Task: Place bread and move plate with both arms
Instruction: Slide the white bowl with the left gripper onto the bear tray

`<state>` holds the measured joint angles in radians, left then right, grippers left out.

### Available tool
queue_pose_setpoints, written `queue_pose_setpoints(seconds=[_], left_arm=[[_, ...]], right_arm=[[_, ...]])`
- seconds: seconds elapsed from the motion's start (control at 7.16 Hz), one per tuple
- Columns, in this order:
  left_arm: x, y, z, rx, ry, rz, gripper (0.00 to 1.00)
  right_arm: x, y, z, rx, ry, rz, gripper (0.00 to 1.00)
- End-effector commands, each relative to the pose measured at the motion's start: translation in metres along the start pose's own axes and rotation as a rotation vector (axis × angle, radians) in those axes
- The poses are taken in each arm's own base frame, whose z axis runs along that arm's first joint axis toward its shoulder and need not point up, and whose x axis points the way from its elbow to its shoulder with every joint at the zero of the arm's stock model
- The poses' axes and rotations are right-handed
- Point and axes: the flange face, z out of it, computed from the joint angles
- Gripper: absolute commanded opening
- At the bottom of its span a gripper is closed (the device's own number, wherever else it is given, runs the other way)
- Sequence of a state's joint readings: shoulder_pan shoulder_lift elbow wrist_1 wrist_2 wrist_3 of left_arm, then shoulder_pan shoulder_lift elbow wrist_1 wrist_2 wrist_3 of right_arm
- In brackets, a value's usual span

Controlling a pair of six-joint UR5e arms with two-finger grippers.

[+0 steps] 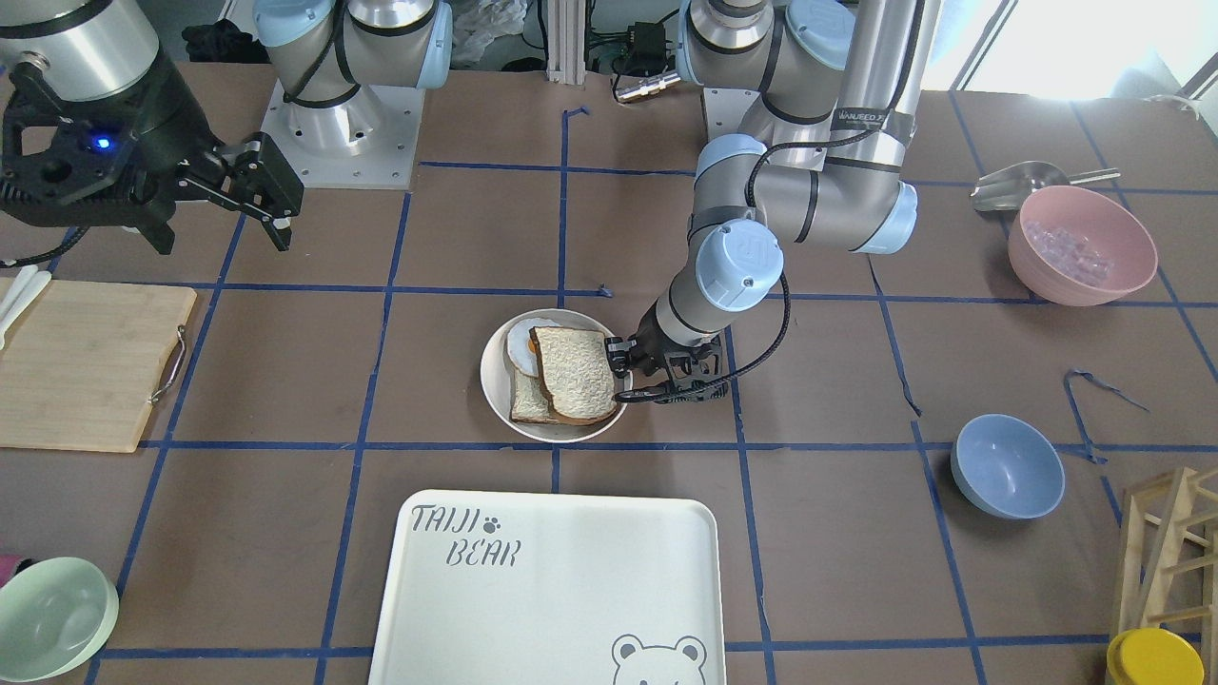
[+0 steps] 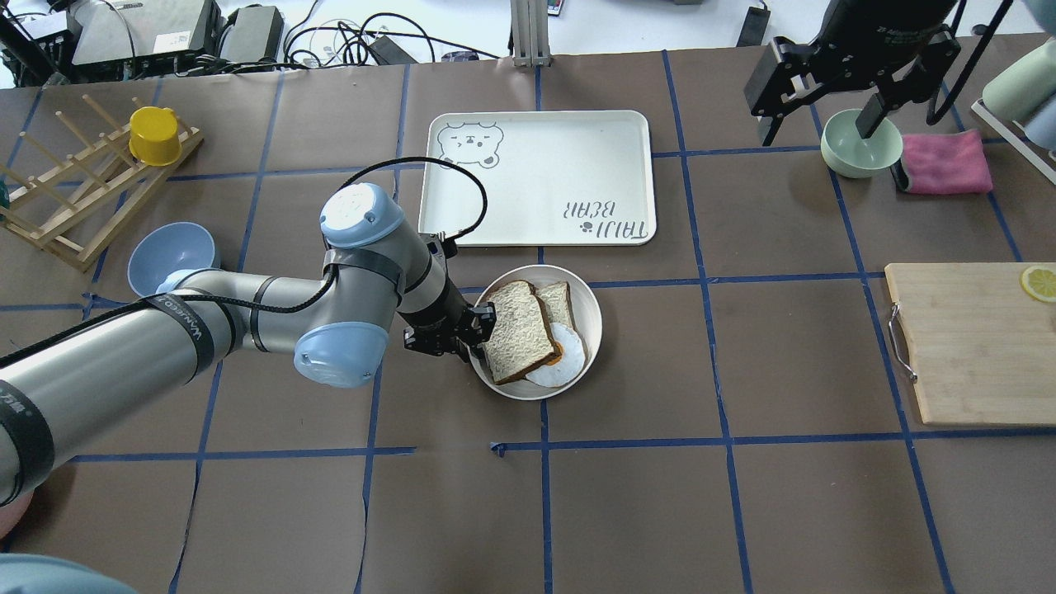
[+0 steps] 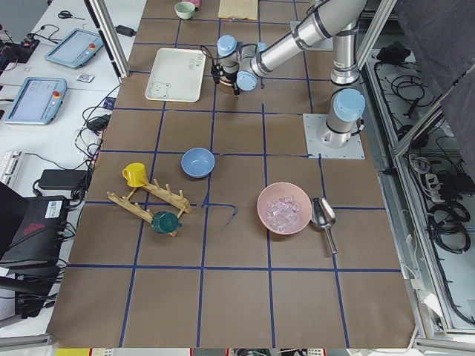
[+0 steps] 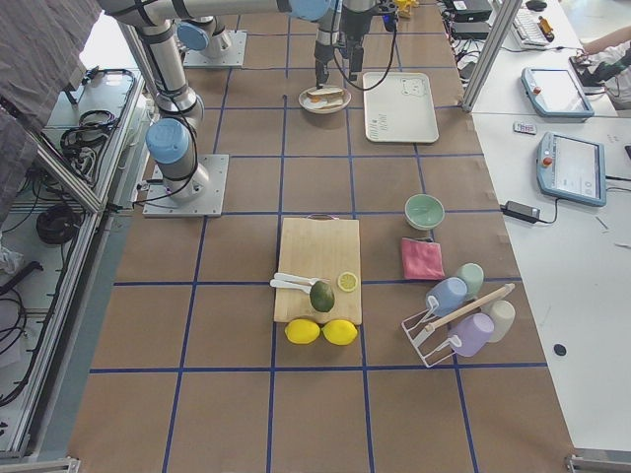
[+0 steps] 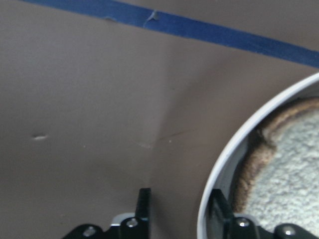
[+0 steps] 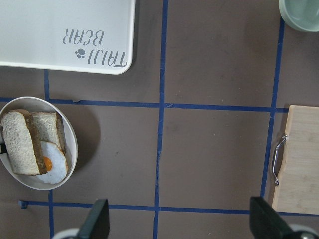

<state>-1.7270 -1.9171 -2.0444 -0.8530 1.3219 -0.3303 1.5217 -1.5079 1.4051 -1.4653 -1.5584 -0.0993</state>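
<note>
The bread [image 1: 574, 373] [image 2: 516, 330], with its dark crust, lies on top of a paler slice [image 2: 559, 301] and a fried egg [image 2: 561, 363] on the round cream plate [image 1: 495, 381] [image 2: 591, 318]. My left gripper [image 1: 623, 376] [image 2: 481, 330] is partly open and low at the plate's edge nearest the left arm. In the left wrist view [image 5: 182, 209] one finger stands outside the rim [image 5: 224, 164] and one inside, beside the bread's crust [image 5: 249, 169]. My right gripper [image 1: 271, 205] [image 2: 817, 124] [image 6: 180, 221] is open, empty and held high, well away from the plate [image 6: 71, 144].
The "TAIJI BEAR" tray [image 1: 561, 590] [image 2: 536, 177] lies just beyond the plate. A wooden cutting board [image 2: 973, 338] is on my right, and a green bowl [image 2: 860, 144] and pink cloth [image 2: 945, 161] sit beyond it. A blue bowl [image 2: 169, 256] and wooden rack [image 2: 82, 198] are on my left.
</note>
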Motion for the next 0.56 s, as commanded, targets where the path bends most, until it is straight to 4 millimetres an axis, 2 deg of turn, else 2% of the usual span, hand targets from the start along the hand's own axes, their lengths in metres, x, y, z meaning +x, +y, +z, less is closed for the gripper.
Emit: queue_pose_setpoints(seconds=[0.0, 0.42], left_arm=[[0.002, -0.001, -0.008, 0.018, 0.004, 0.015, 0.0], [0.007, -0.001, -0.037, 0.086, 0.031, 0.062, 0.0]], right_arm=[[0.0, 0.0, 0.0, 0.001, -0.001, -0.002, 1.0], [0.0, 0.0, 0.0, -0.003, 0.0, -0.003, 1.0]])
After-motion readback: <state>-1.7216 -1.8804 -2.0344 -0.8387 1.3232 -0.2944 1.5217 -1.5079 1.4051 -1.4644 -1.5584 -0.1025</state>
